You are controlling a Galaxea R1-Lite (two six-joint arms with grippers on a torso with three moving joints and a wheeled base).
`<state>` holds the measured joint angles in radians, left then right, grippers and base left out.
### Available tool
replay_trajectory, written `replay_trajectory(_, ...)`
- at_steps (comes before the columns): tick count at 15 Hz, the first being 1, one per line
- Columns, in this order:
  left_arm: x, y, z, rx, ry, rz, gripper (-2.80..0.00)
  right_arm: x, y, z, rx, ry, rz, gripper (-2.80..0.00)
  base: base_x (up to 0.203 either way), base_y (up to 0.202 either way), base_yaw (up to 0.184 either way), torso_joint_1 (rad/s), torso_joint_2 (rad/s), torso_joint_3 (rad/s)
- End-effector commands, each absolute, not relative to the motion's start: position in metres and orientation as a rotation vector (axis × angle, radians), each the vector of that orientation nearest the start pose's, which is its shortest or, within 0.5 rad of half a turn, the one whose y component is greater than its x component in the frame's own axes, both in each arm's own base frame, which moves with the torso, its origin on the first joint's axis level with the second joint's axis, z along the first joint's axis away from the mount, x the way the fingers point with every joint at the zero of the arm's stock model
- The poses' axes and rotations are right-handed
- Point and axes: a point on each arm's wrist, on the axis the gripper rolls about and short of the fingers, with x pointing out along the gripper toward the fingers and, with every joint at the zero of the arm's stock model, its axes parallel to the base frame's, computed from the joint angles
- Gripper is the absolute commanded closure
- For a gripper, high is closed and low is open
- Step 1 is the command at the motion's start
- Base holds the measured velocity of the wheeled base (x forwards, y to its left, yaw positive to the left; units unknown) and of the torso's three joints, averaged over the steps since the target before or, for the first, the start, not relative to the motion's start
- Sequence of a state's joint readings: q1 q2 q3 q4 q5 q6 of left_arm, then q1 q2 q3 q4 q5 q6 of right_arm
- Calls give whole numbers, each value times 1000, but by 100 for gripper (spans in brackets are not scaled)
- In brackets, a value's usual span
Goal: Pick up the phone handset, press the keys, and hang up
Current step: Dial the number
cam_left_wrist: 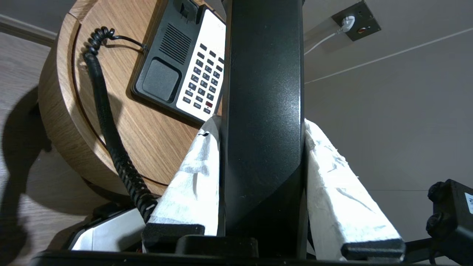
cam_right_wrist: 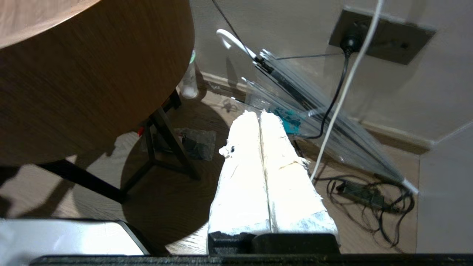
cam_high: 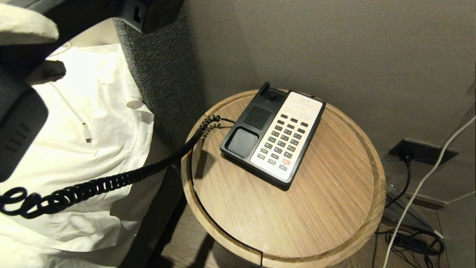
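My left gripper [cam_left_wrist: 260, 122] is shut on the phone handset [cam_left_wrist: 264, 111], its white-wrapped fingers [cam_left_wrist: 192, 177] pressed on both sides of the glossy black bar. In the head view the handset [cam_high: 20, 126] is raised at the far left, over the bed and away from the base. Its black coiled cord [cam_high: 111, 182] stretches back to the phone base [cam_high: 243, 128] on the round wooden table [cam_high: 297, 223]. The cradle is empty. The keys [cam_high: 284, 139] lie uncovered on the cream faceplate, with nothing touching them. My right gripper [cam_right_wrist: 260, 114] is shut and empty, low beside the table above the floor.
White bedding [cam_high: 93, 111] with a white charging cable [cam_high: 86, 134] and a grey headboard [cam_high: 160, 74] lie left of the table. A wall socket [cam_high: 420, 150], tangled cables [cam_high: 412, 242] and a clear umbrella [cam_right_wrist: 314, 111] occupy the floor to the right.
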<state>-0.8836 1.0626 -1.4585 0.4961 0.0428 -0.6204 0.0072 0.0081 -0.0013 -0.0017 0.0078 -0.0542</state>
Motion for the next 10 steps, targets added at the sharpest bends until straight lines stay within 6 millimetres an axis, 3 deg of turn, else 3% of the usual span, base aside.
replay_trajectory(1,57,-68,389,-539,352,-779,0,-22,0,76,-75,4,20,0,0,0,0,0,0,0)
replay_trajectory(5,57,-67,387,-538,353,-776,0,-24,0,81,-32,-8,9,0,0,0,0,0,0,0)
replay_trajectory(7,55,-66,389,-542,343,-780,0,-39,0,112,-8,-41,19,0,0,0,0,0,0,0)
replay_trajectory(10,56,-66,391,-544,326,-786,0,-97,2,177,30,-90,125,0,0,0,0,0,0,0)
